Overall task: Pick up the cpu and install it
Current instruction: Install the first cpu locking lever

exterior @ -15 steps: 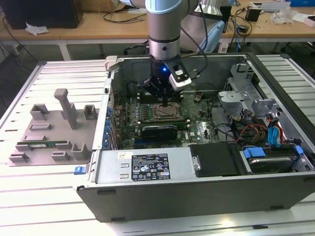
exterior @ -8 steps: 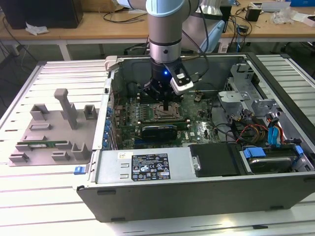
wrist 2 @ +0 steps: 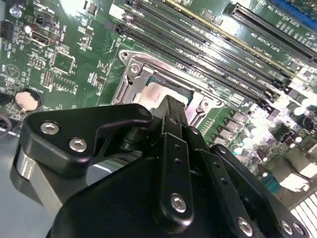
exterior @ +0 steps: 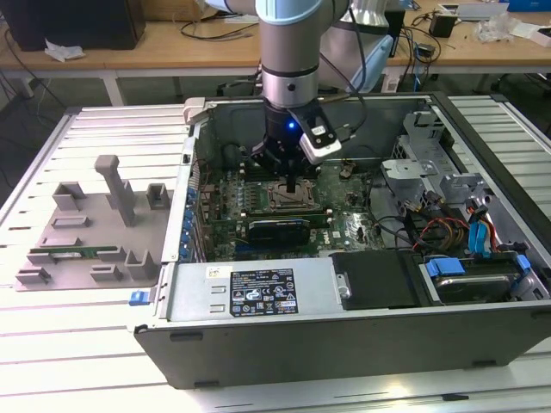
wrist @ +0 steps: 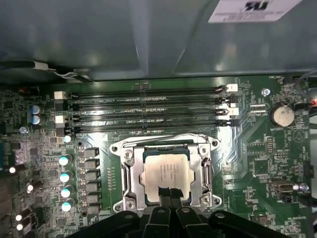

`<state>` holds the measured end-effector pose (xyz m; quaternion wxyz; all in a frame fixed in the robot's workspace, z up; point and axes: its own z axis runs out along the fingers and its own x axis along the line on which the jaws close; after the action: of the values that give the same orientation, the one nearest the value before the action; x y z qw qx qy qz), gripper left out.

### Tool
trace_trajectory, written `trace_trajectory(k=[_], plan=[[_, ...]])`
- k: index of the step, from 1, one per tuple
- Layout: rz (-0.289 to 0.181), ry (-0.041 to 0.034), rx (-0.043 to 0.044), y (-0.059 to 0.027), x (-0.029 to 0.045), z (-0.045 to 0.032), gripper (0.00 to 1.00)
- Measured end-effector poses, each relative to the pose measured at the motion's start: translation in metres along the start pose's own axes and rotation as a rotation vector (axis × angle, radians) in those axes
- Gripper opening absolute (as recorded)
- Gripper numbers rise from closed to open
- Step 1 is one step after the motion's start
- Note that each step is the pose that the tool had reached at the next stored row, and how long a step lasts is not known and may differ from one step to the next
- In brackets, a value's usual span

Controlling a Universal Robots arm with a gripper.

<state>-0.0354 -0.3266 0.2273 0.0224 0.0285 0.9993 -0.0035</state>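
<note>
Hovering low inside the open grey metal computer case [exterior: 344, 318], the arm's black pincer [exterior: 293, 183] sits right over the square black-and-metal socket frame [wrist: 167, 173] at the centre of the green motherboard [wrist: 247, 148]. The small flat square cpu with its silvery metal top and thin green rim [wrist: 168, 171] lies flat within that frame, at lower centre of the first wrist view. The pincer's slim black fingertips [wrist: 168, 193] are drawn together at the chip's near edge, and they are not pinching that edge. In the second wrist view the fingers [wrist 2: 173, 119] reach down to the same socket [wrist 2: 148, 89], hiding most of the chip. Judging by this, the pick-up and carry are done and the cpu looks seated or nearly so; any closing of the frame appears left. The grey plastic parts holder [exterior: 86, 224] rests on the slatted bench [exterior: 52, 344] at the exterior view's left.
</note>
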Motion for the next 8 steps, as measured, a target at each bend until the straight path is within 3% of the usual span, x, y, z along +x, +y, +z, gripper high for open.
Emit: trace_trajectory(k=[5, 8], plan=[[-0.002, 0.0000, 0.0013, -0.0001, -0.0009, -0.0198, 0.11], [-0.002, -0.0001, 0.0012, -0.0001, -0.0009, -0.0206, 0.11]])
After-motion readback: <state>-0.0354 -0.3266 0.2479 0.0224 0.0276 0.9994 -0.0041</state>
